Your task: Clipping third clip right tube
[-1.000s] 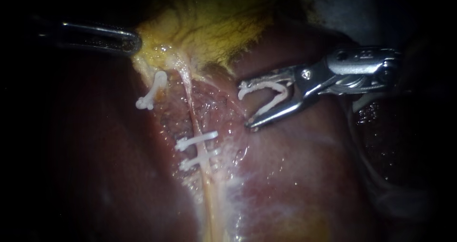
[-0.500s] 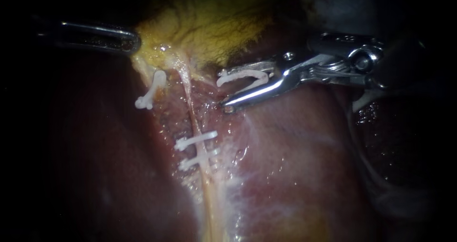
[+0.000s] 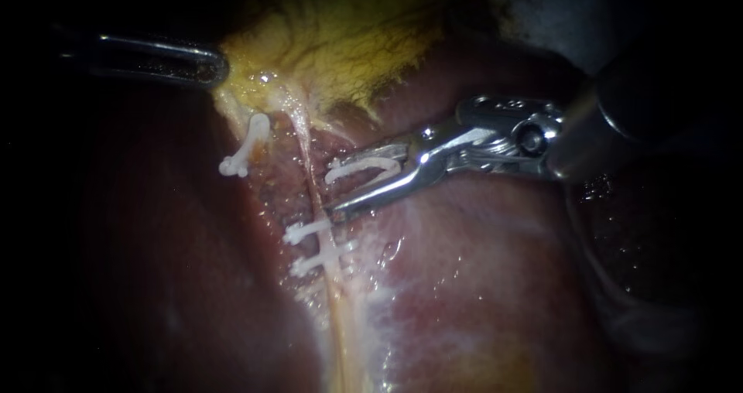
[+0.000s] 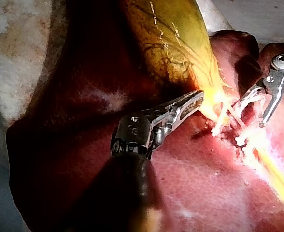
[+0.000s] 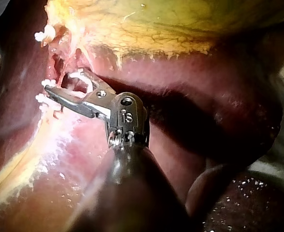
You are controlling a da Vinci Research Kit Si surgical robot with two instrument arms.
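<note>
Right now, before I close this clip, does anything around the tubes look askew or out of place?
The lone clip nearer the gallbladder sits steeply slanted, while the upper clip and lower clip lie across the right tube. The right instrument, holding its loaded clip, has its lower jaw tip nearly against the upper clip.

L instrument (image 3: 217, 68): silver, serrated | R instrument (image 3: 333, 189): silver, pivot screw, dark shaft

Yellow veined gallbladder (image 3: 333, 45), glistening dark red liver (image 3: 480, 285) around it, pale mottled surface (image 4: 16, 48) beside the liver
</note>
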